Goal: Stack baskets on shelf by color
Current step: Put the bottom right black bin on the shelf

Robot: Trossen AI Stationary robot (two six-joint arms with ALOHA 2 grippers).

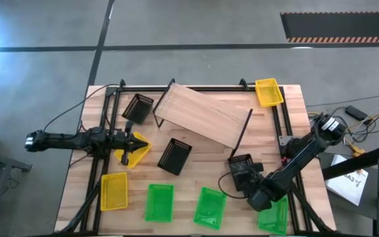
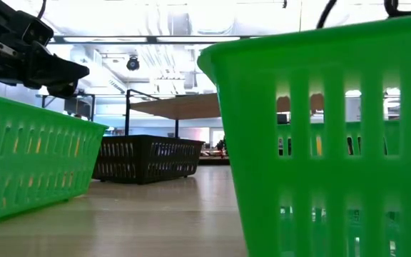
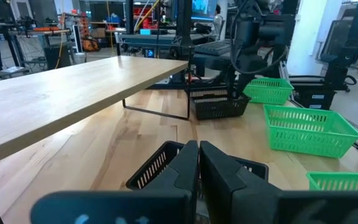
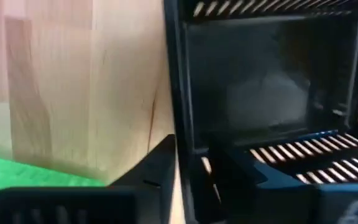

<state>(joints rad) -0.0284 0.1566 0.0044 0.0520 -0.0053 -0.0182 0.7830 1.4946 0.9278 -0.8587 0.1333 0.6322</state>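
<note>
The light wood shelf (image 1: 202,113) stands slantwise on its black legs at the table's far middle. My right gripper (image 1: 243,176) is down on a black basket (image 1: 241,164) next to the shelf's near right leg, shut on its wall. My left gripper (image 1: 141,141) hovers shut over a yellow basket (image 1: 131,153) at the left; in the left wrist view the fingers (image 3: 199,152) meet and hold nothing. Two more black baskets (image 1: 175,156) (image 1: 137,107) sit on the table, as do yellow ones (image 1: 114,191) (image 1: 268,92). My right gripper has the black basket by one side wall near the rim (image 4: 176,93), with one finger (image 4: 253,177) inside the basket and the other finger (image 4: 145,171) outside. It comes from above, pointing down. In the left wrist view the basket (image 3: 219,106) appears to rest on the table.
Three green baskets (image 1: 159,202) (image 1: 209,205) (image 1: 275,214) line the near edge; in the low view two of them (image 2: 320,143) (image 2: 27,157) fill the foreground. A black metal frame (image 1: 110,118) runs along the table's sides. Bare wood lies between the shelf and the green row.
</note>
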